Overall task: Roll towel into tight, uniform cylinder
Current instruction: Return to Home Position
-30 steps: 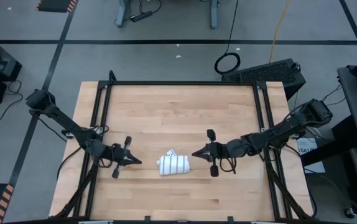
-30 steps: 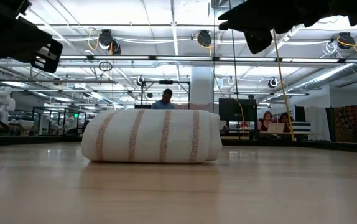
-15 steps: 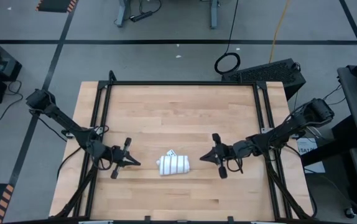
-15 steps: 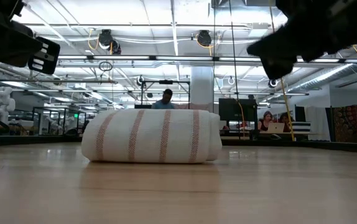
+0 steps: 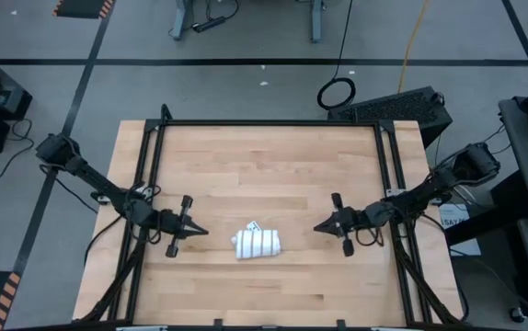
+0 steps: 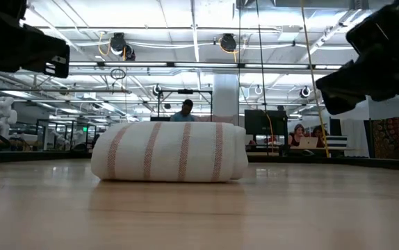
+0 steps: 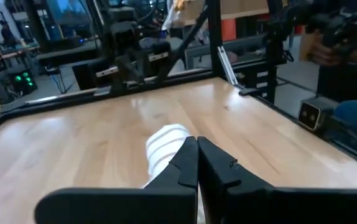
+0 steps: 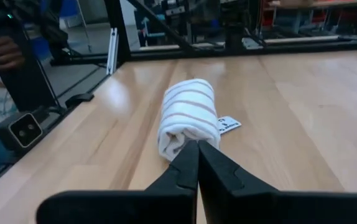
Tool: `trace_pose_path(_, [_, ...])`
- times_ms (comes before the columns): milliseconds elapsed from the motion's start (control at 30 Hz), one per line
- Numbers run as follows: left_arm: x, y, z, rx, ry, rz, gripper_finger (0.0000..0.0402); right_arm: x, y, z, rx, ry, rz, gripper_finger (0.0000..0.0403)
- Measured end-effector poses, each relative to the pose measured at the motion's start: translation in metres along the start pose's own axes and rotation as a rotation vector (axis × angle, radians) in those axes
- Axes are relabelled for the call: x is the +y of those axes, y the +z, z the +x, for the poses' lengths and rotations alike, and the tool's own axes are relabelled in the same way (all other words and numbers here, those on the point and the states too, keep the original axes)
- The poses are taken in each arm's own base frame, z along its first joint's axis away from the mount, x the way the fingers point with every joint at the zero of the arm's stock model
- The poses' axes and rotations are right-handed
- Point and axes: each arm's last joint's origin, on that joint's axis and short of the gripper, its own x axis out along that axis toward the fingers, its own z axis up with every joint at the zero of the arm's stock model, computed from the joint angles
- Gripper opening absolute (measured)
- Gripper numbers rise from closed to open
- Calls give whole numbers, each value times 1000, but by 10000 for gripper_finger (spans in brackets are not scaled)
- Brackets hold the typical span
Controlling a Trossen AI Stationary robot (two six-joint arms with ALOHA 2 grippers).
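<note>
While towel (image 5: 256, 243) lies rolled, left claw (image 5: 201, 232) clenched, right claw (image 5: 318, 227) clenched, drawn farther back

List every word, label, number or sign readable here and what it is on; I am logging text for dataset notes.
No text can be read in any view.
Tag on the rolled towel: any print is too small to read.
Left gripper and right gripper, jaws shut, on either side of the towel and apart from it: no markings show.
</note>
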Motion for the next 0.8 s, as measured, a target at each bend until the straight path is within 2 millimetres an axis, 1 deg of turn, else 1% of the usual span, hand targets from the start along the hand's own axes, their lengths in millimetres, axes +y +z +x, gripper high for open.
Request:
trace_pose_path(167, [10, 0, 1, -4, 38, 4, 1, -6, -10, -18, -6, 1, -20, 0])
trace_pose_path(333, [23, 1, 2, -14, 83, 2, 1, -6, -7, -21, 10, 0, -71, 0])
trace_pose_path(433, [27, 2, 2, -21, 100, -17, 1, -6, -3, -25, -9, 4, -85, 0])
trace_pose_path(633, [31, -1, 0, 15, 122, -36, 1, -8, 3, -35, -9, 6, -99, 0])
trace_pose_path(800, [32, 3, -4, -12, 127, -15, 1, -10, 5, -45, 16, 4, -105, 0])
